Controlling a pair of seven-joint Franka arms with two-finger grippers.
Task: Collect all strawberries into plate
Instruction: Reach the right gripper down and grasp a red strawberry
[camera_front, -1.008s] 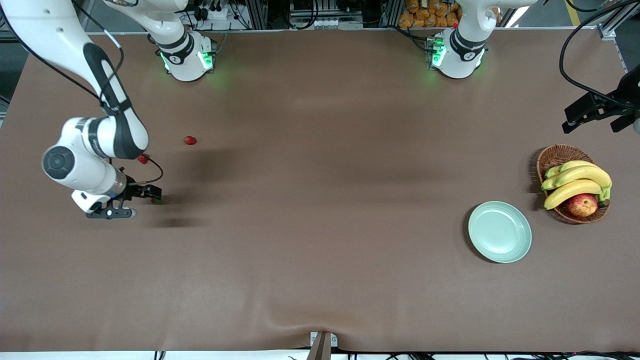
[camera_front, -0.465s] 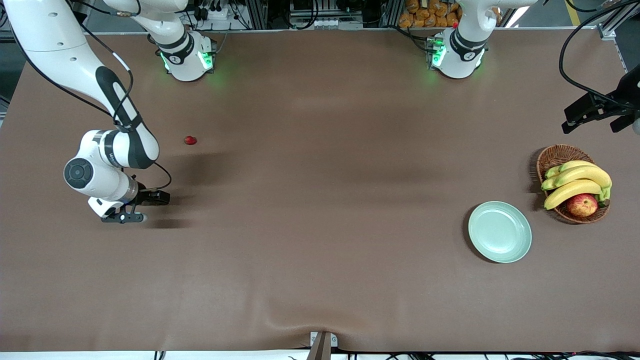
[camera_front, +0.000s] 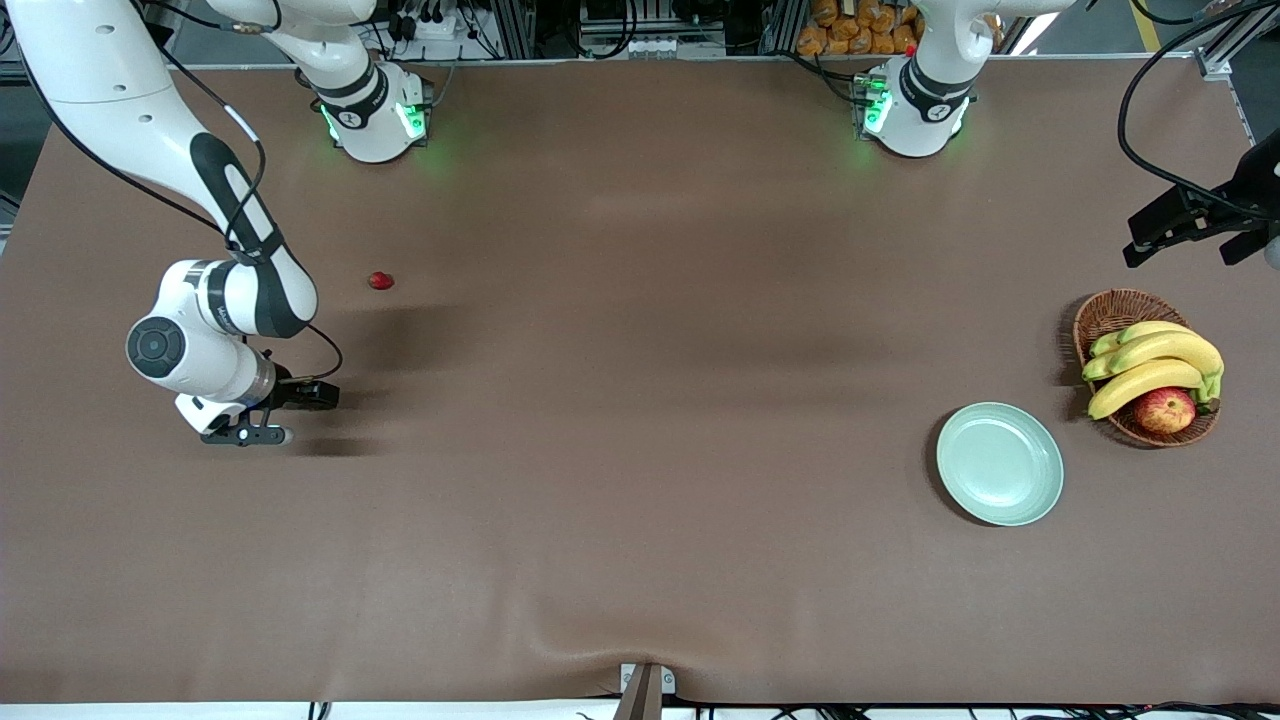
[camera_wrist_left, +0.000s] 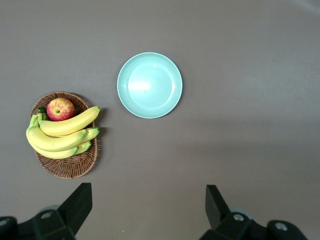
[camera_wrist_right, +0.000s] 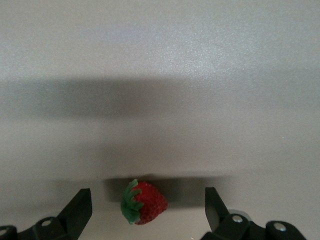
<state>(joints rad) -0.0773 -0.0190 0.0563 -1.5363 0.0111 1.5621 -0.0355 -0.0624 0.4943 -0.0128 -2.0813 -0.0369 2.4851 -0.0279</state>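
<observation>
Lying sideways between right gripper (camera_wrist_right: 145, 212) fingers, strawberry (camera_wrist_right: 144, 202).

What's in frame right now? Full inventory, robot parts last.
strawberries: two visible, red with green caps; one on the table toward the right arm's end, one between the right end effector's fingers, seen only in the right wrist view
plate: one, pale mint green, toward the left arm's end, nothing in it
basket: one, brown wicker, beside the plate
bananas: one bunch, yellow, in the basket
apple: one, red-yellow, in the basket
table: one, brown
right end effector: open, low over a strawberry
left end effector: open, high above the plate and basket, waiting
</observation>
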